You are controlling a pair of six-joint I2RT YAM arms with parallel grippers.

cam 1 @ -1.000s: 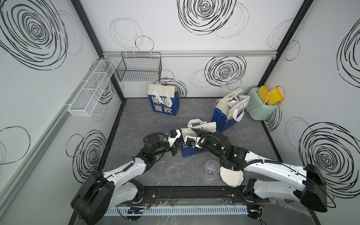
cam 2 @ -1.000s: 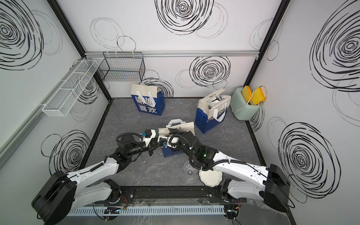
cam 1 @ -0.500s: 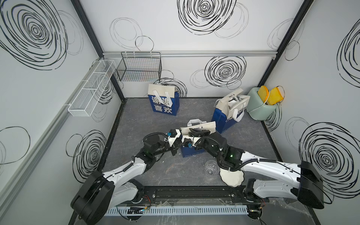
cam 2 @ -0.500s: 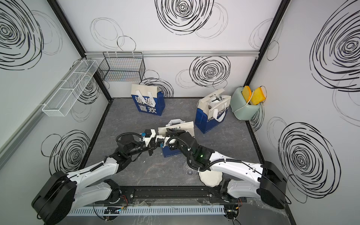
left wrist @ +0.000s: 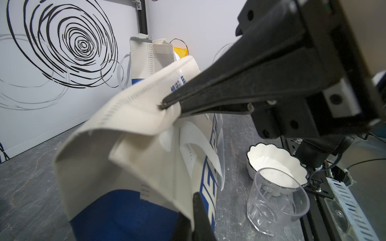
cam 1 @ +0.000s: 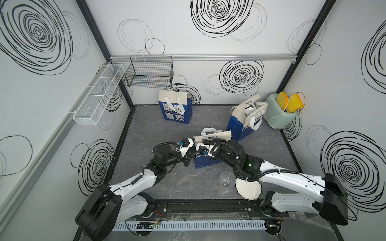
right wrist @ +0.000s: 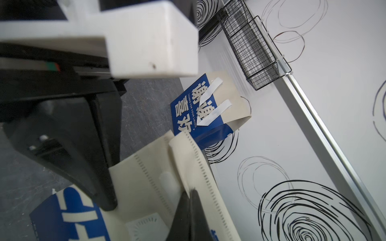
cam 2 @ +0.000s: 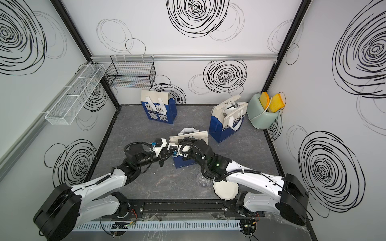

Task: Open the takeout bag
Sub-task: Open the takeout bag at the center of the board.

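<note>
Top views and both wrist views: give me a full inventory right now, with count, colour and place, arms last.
middle takeout bag: one, blue and cream, floor centre
back takeout bag: one, blue and cream, against the rear wall
corner takeout bag: one, blue and cream, beside the green container
green container: one, pale green, rear corner on the right arm's side
yellow pieces: two, yellow, sticking out of the green container
clear cup: one, transparent, front floor beside the bowl
bowl: one, white, partly under the right arm
wire basket: one, black, rear wall
wire rack: one, white, side wall
left claw: one, black, shut on the middle takeout bag's cream top
right claw: one, black, likewise
</note>
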